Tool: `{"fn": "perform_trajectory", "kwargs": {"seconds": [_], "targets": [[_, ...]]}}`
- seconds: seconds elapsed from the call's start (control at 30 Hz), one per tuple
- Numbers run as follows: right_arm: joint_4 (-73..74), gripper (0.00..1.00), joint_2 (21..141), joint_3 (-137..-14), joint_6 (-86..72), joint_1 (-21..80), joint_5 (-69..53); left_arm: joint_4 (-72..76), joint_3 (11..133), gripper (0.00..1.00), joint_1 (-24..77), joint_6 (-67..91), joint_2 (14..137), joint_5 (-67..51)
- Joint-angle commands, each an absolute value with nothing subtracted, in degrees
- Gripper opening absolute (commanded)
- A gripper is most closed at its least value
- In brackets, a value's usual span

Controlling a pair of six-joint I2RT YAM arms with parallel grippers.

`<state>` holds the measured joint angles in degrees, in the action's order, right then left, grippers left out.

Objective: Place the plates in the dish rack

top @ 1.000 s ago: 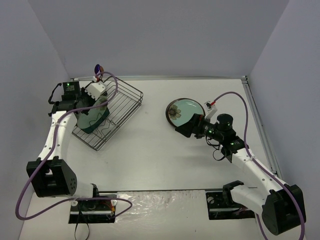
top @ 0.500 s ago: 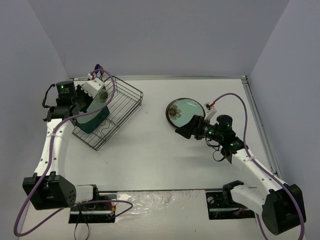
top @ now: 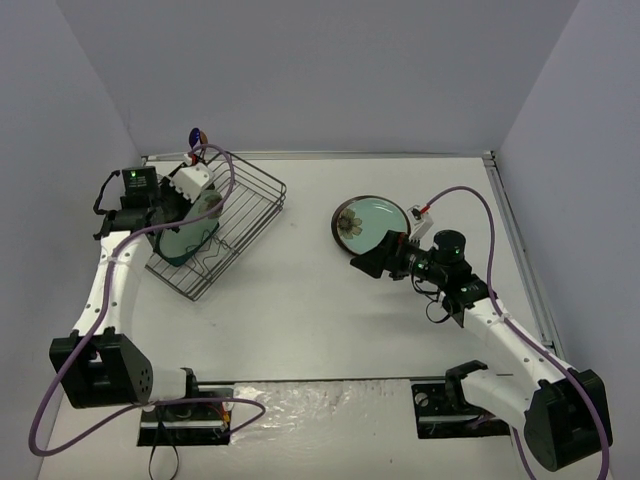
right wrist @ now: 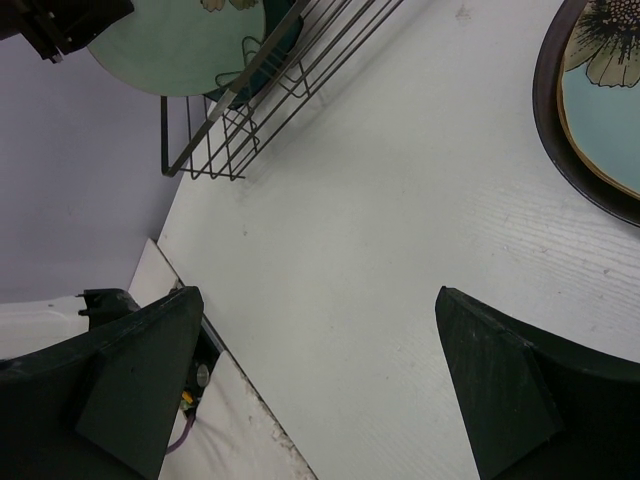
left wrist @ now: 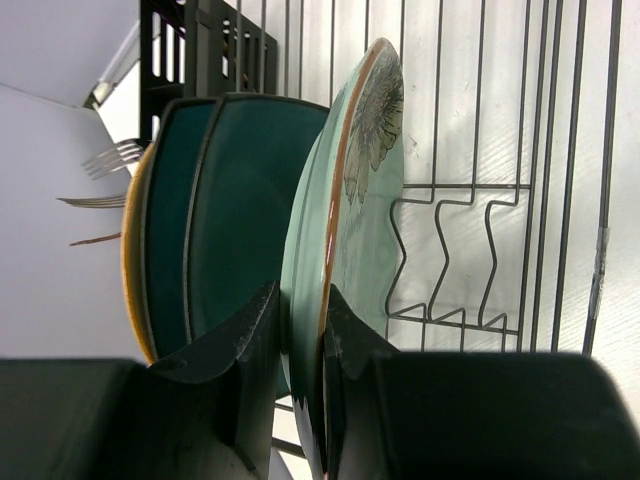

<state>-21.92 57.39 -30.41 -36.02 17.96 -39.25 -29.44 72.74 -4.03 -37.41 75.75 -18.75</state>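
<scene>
My left gripper (top: 186,213) (left wrist: 300,302) is shut on the rim of a pale green flower plate (left wrist: 350,210), holding it on edge inside the black wire dish rack (top: 240,205) (left wrist: 500,200). Two teal plates (left wrist: 235,210) and a beige-rimmed one (left wrist: 131,270) stand on edge right behind it. A pale green flower plate (top: 375,218) lies on a dark-rimmed plate on the table at the right, also in the right wrist view (right wrist: 605,90). My right gripper (top: 370,260) (right wrist: 317,300) is open and empty, just in front of that stack.
The black cutlery basket (left wrist: 205,50) holds forks (left wrist: 112,158) at the rack's far corner. The rack's near edge (right wrist: 262,115) shows in the right wrist view. Grey walls close in the table on three sides.
</scene>
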Motion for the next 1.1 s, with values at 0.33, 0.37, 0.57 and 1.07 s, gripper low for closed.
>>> {"fn": "perform_trajectory", "kwargs": {"seconds": [0.33, 0.37, 0.57, 1.07], "targets": [[-25.75, 0.99, 57.31, -30.50, -35.77, 17.57, -38.76, -17.49, 69.87, 0.14, -5.45, -35.16, 76.11, -20.56], [-25.58, 0.99, 57.40, -30.59, -35.68, 17.49, -38.57, -17.37, 69.50, 0.18, -5.45, -35.23, 76.02, -20.36], [-25.11, 0.99, 58.46, -31.21, -35.28, 17.49, -36.66, -15.08, 67.34, 0.40, -6.06, -33.87, 75.52, -18.90], [-9.38, 0.90, 65.15, -40.74, -32.89, 16.19, -4.25, -9.28, 66.92, 0.97, -5.64, -12.19, 63.16, -10.39]]}}
